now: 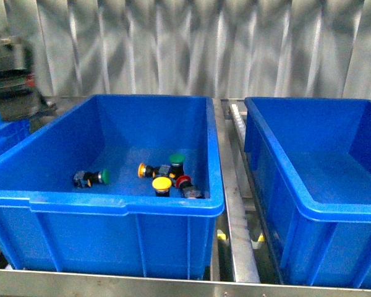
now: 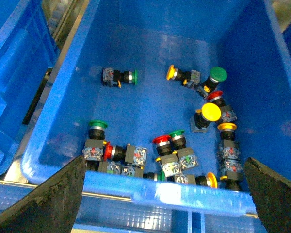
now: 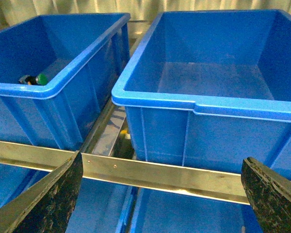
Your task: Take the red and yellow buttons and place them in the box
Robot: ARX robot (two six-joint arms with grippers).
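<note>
Blue plastic makes up both open boxes in front of you. The left box [image 1: 130,204] holds the buttons. The right box [image 1: 334,213] stands just beside it, with a metal rail [image 1: 232,210] running between them.

From the front you can see 5 buttons on the left box's floor. A yellow button [image 1: 162,183] sits cap up toward the near right. A red button [image 1: 183,180] is just beside it on the right. A second yellow-capped one [image 1: 141,169] lies on its side a little farther back. A green button [image 1: 176,159] stands behind them, and another green one [image 1: 104,176] lies well apart on the left.

Your left wrist camera looks down into the same box. It shows more buttons crowded against the near wall, among them a red cap [image 2: 161,140], another red cap [image 2: 107,150] and 2 yellow caps [image 2: 227,127] [image 2: 211,179]. Green caps are mixed in with these.

Your left pincer [image 2: 165,162] is released. Its 2 dark fingers [image 2: 53,204] are spread wide above the near rim of the left box, and they grasp nothing.

Your right pincer [image 3: 161,162] is released too, with its fingers [image 3: 43,204] wide apart and nothing held. It hangs on the near side of a metal crossbar [image 3: 160,171] and faces the right box.
</note>
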